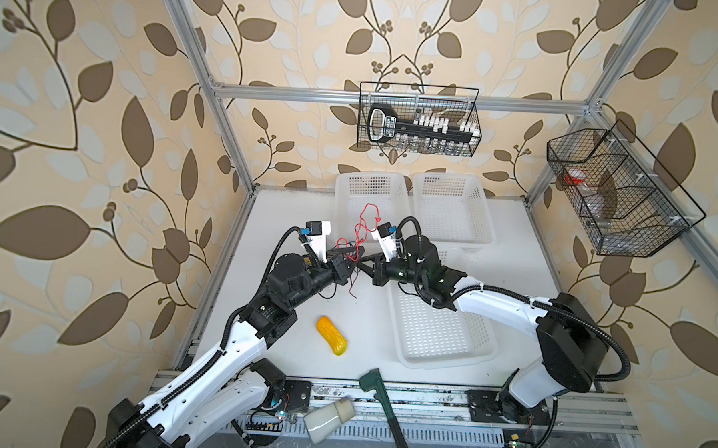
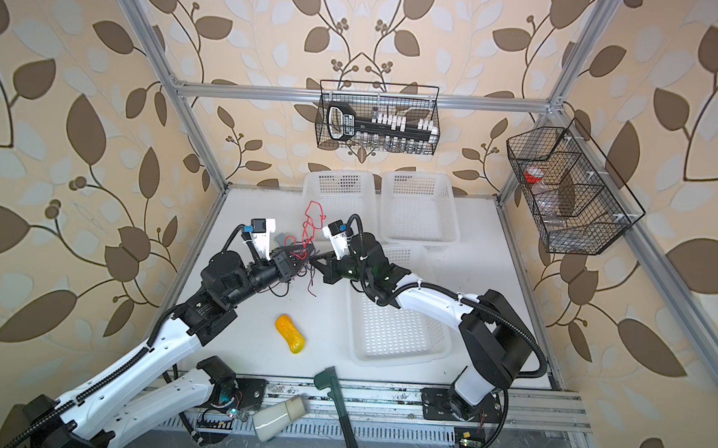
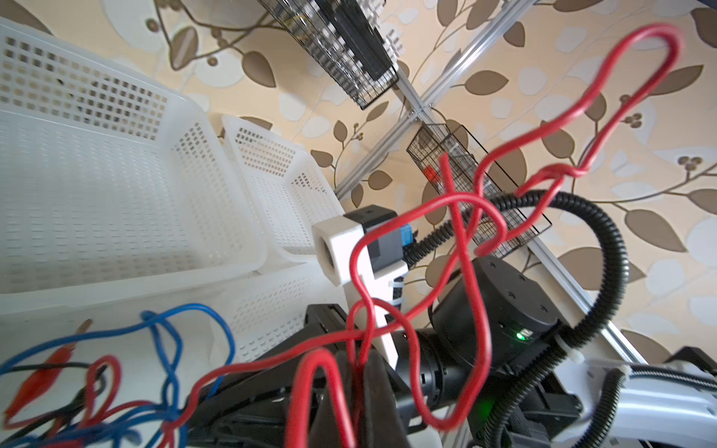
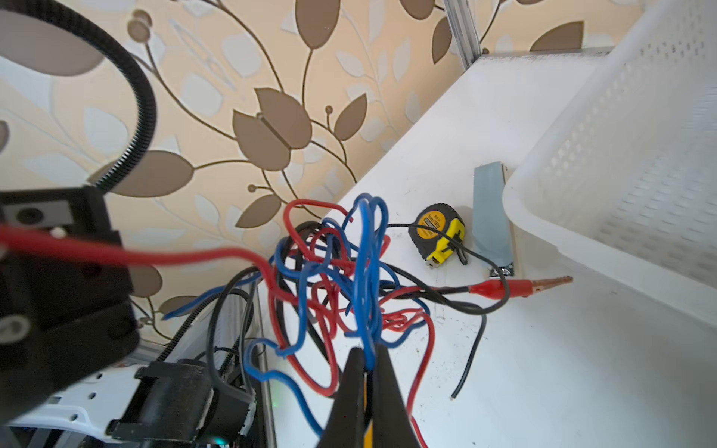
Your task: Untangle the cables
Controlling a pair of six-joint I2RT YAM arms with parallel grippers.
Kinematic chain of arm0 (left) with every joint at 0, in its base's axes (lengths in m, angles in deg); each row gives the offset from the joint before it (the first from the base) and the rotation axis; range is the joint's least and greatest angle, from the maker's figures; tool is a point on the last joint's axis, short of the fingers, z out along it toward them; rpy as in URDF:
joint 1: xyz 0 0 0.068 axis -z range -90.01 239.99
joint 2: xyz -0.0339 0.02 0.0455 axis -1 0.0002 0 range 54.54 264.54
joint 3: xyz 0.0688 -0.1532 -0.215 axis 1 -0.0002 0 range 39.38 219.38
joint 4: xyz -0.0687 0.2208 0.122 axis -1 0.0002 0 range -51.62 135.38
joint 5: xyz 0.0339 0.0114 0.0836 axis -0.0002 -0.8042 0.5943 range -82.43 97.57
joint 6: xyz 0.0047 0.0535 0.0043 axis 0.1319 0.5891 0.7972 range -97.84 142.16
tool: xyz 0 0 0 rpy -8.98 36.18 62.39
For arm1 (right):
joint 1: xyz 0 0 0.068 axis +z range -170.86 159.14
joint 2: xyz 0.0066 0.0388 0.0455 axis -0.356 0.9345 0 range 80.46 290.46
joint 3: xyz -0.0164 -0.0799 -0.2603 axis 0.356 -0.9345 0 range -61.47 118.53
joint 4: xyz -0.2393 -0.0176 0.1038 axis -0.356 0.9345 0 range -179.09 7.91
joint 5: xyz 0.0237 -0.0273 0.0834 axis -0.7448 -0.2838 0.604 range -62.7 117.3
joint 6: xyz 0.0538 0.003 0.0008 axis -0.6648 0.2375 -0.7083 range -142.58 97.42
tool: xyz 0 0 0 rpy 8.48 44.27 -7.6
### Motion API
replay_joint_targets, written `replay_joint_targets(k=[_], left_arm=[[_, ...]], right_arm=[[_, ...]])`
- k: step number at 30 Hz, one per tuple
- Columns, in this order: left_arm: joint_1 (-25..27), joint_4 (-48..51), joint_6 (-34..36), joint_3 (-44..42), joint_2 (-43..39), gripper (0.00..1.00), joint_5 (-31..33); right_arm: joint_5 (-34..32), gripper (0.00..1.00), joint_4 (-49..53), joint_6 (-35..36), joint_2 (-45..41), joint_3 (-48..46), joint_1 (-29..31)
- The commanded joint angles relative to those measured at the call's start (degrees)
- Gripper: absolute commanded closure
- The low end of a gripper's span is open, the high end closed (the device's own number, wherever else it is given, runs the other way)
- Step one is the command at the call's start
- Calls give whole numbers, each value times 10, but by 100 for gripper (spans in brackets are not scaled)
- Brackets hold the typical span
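The cables are a knot of thin red, blue and black wires hanging between my two grippers above the table's middle, with a red loop standing up from it in both top views. My left gripper is shut on a red strand. My right gripper is shut on a blue strand that rises into the tangle. Loose wire ends hang in the air above the table, one ending in a red alligator clip. The two grippers almost meet tip to tip.
Two white baskets stand at the back and a third lies under the right arm. A yellow tape measure and a grey strip lie near the tangle. A yellow lump, a green-headed tool and a white bottle lie in front.
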Motion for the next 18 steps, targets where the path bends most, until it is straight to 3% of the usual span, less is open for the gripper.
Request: replay_joint_targets(k=[1, 10, 18], left_arm=[[-8, 45, 39, 24, -46, 100, 90], [-11, 290, 77, 107, -96, 100, 395], [-11, 332, 118, 150, -118, 100, 562]], right_arm=[[-47, 100, 52, 30, -19, -27, 3], [-94, 100, 67, 42, -54, -105, 5], [-104, 100, 69, 40, -70, -145, 7]])
